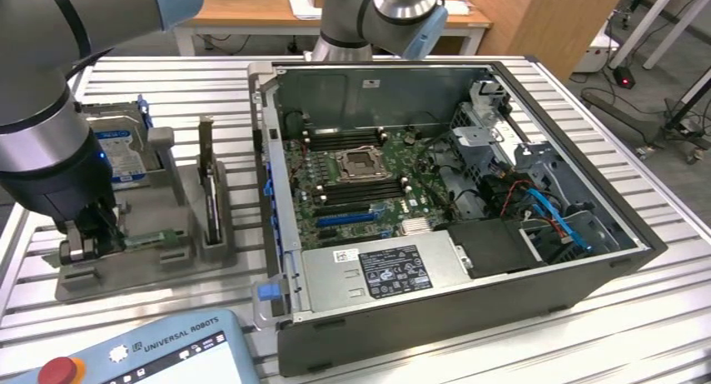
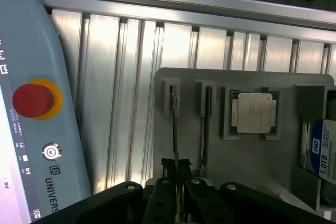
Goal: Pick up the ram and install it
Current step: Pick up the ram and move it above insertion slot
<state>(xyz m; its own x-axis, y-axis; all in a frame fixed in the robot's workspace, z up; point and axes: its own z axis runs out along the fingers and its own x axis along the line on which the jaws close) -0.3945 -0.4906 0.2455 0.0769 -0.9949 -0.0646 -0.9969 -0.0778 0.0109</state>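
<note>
The ram [image 2: 175,135] is held thin edge down above a slotted grey holder [image 2: 247,171], its far end over a small notch block. That upright pose leaves both flat faces free to be pinched. The gripper [image 2: 179,182] sits over the near end with its fingers drawn close against either face. It looks clamped on the stick, though you're seeing the board edge-on here, so real contact on both sides is a judgement. The stick looks to be lifted out of its notch. Just beside it a second notch [image 2: 207,103] holds another thin strip, which gives you little room to either side. Further along the same holder, the square silver processor [image 2: 254,112] lies flat in its own pocket, well apart from the grip. The holder rests on the ribbed aluminium table [image 2: 115,77], with the pendant's red stop button [image 2: 32,99] near it. The open computer case [image 1: 444,317] lies on its side to the exterior view's right, its board [image 1: 367,172] facing up so the slots can be reached from above.
</note>
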